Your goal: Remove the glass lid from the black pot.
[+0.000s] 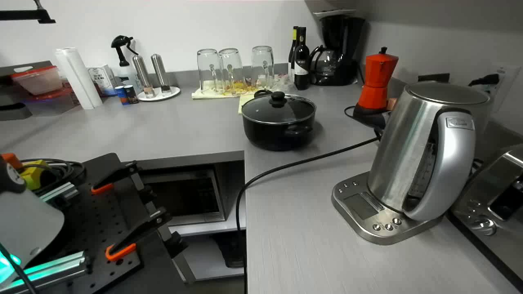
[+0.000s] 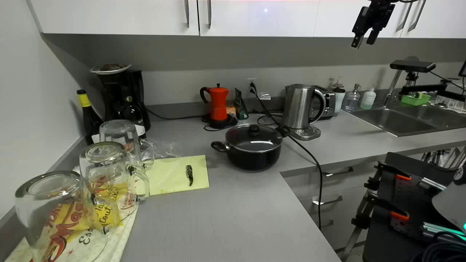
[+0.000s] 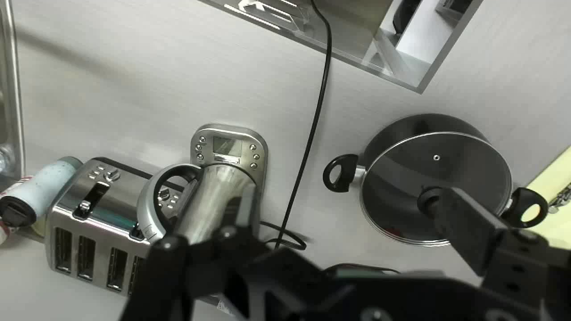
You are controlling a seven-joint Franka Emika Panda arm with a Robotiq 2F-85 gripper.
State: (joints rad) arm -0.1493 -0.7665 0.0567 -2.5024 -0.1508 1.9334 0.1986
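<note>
The black pot [image 1: 269, 136] stands on the grey counter near its inner corner, and it also shows in an exterior view [image 2: 253, 162] and in the wrist view [image 3: 421, 122]. The glass lid [image 1: 261, 112] with its metal rim and black knob lies flat on the pot, also seen in an exterior view [image 2: 238, 140] and in the wrist view [image 3: 401, 178]. My gripper [image 2: 364, 41] hangs high above the counter, well apart from the pot. In the wrist view the gripper [image 3: 345, 200] has its fingers wide apart with nothing between them. One finger hides part of the lid and knob.
The steel kettle [image 1: 396, 159] stands near the pot, with the toaster [image 3: 107, 196] beyond it. A black cord [image 1: 286, 165] runs between pot and kettle and over the counter edge. The red moka pot [image 2: 218, 103] and upturned glass mugs [image 2: 105, 163] stand around the pot.
</note>
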